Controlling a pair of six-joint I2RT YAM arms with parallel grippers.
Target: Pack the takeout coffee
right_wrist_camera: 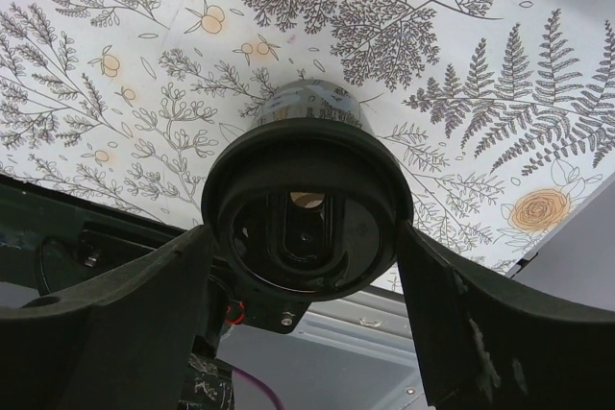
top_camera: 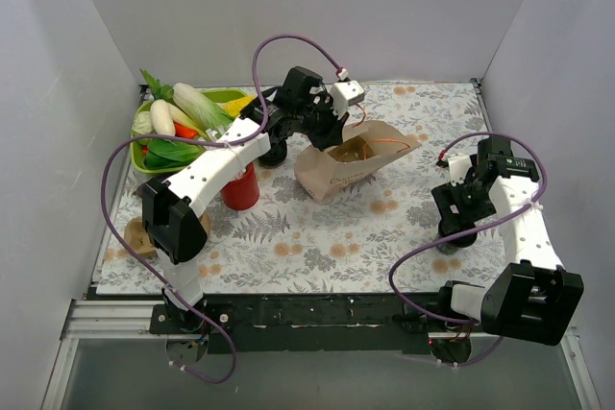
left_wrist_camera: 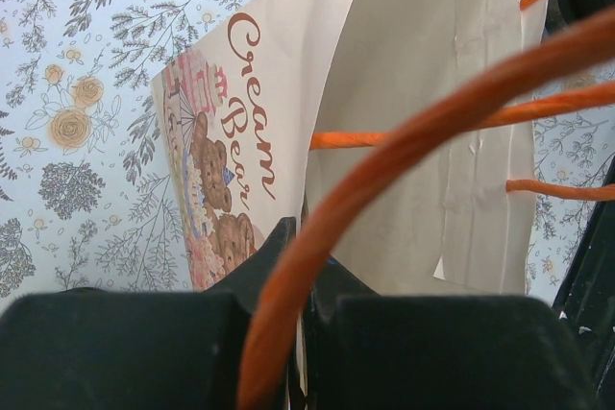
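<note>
Left pincer (left_wrist_camera: 303,271): clamped on bag (left_wrist_camera: 423,64) rim — holds it open.
Right pincer (right_wrist_camera: 306,242): wide, astride coffee (right_wrist_camera: 306,175) — ready to grip.

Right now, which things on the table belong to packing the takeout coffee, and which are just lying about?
Job:
takeout coffee, straddled by the right tool
paper bag, held by the left tool

Lying about:
red cup
green tray of vegetables
wooden piece at the left edge
</note>
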